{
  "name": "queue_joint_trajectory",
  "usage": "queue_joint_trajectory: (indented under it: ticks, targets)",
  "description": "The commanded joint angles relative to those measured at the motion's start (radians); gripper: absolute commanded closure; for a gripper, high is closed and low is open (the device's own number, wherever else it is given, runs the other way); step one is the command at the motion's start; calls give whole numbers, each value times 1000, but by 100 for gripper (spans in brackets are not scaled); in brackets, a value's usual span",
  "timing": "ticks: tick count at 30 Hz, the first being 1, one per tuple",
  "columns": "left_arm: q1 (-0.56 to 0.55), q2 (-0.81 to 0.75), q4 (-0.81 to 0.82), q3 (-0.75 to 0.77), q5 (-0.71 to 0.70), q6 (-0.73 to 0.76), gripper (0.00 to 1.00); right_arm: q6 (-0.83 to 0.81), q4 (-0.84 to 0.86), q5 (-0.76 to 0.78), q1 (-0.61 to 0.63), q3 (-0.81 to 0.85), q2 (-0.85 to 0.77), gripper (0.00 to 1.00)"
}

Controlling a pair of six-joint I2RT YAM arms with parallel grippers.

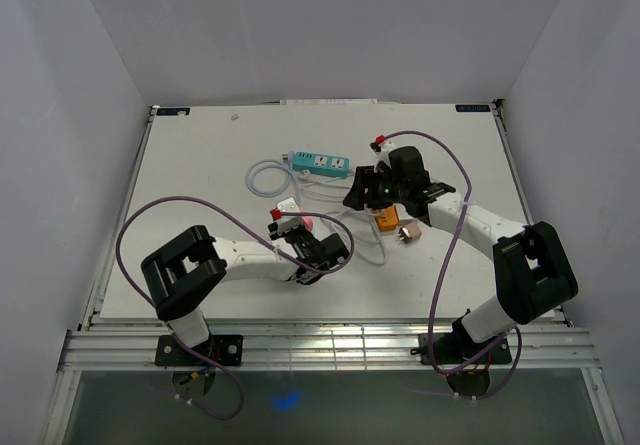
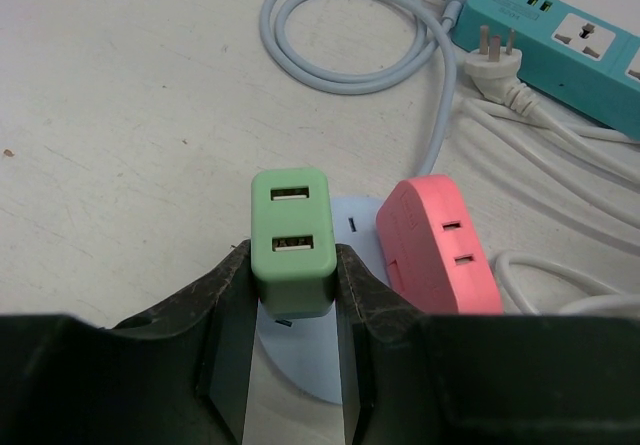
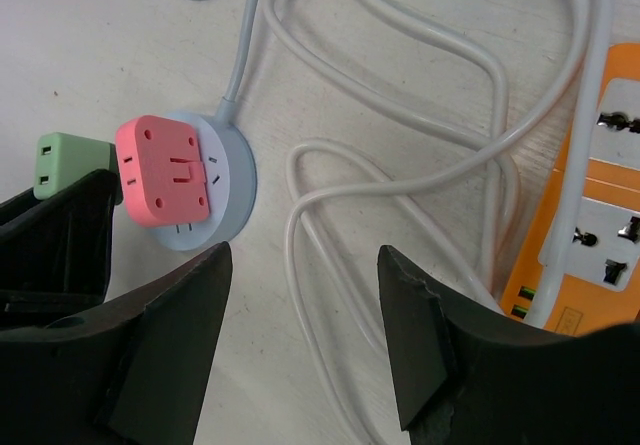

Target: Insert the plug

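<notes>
Over white surface (image 2: 120, 115), left jaws clamp green plug (image 2: 291, 235), right jaws apart; it should press squarely into round socket (image 3: 238, 180).

In the left wrist view the green plug (image 2: 291, 235) has its lower end buried between the fingers of the left pincer (image 2: 292, 285). Its prongs are hidden, and so is whether they sit in the round socket (image 2: 360, 235). That socket is mostly covered by the green plug, the pink plug (image 2: 440, 250) and the fingers. The pink plug's near end is lost behind the pincer too. The teal strip (image 2: 560, 40) and white cables (image 2: 575, 165) run off the right edge. In the right wrist view the right edge cuts the orange strip (image 3: 600, 195). From above, the green plug is too small to make out.
</notes>
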Motion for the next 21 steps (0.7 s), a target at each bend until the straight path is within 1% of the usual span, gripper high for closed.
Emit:
queue_joint_trajectory:
  ticks: [1, 10, 21]
  targets:
    - [-6, 17, -29, 40, -43, -44, 100, -6, 42, -20, -9, -8, -31, 34]
    - [-6, 55, -71, 63, -43, -101, 100, -5, 45, -26, -18, -13, -37, 34]
    - [-11, 60, -81, 83, -19, -102, 100, -3, 45, -28, -22, -19, -44, 35]
